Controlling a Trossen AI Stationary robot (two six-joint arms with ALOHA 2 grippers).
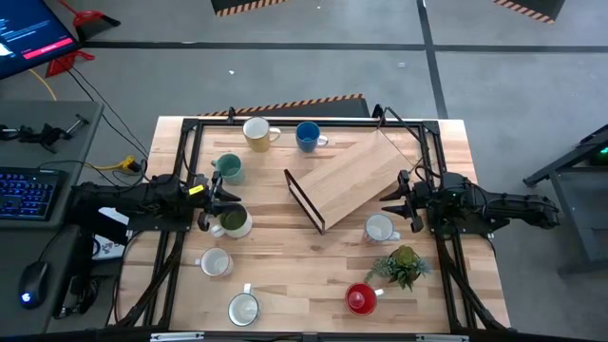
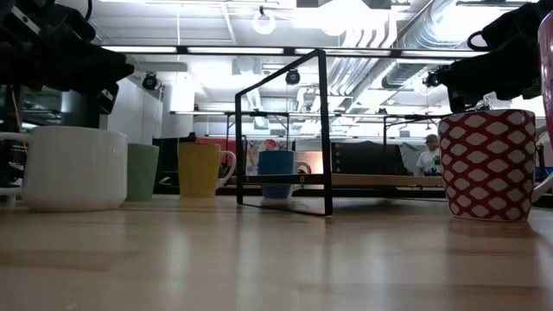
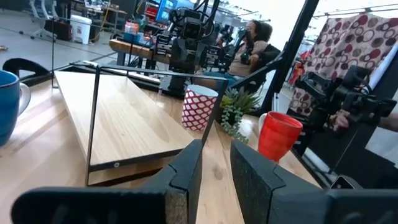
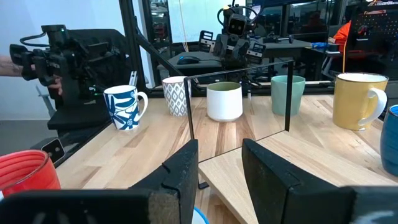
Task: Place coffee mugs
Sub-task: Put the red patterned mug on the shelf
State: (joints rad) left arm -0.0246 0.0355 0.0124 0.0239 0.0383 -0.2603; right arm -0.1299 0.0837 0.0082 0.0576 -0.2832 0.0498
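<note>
Both arms are black, built of blocky jointed segments. The left arm [image 1: 142, 201] carries a small yellow label near its wrist, and the right arm [image 1: 494, 209] is plain dark throughout. Each ends in two flat black fingers [image 3: 186, 180] tapering towards the tips

Table [image 1: 313, 275]: light wood planks, smooth, slight sheen. Rack [image 1: 347, 180]: same pale wood board on thin black metal frame. Mugs look glazed ceramic: yellow mug [image 4: 356, 99] and red mug [image 3: 278, 135] glossy. Fingers [image 4: 185, 168] matt black, probably plastic.
</note>
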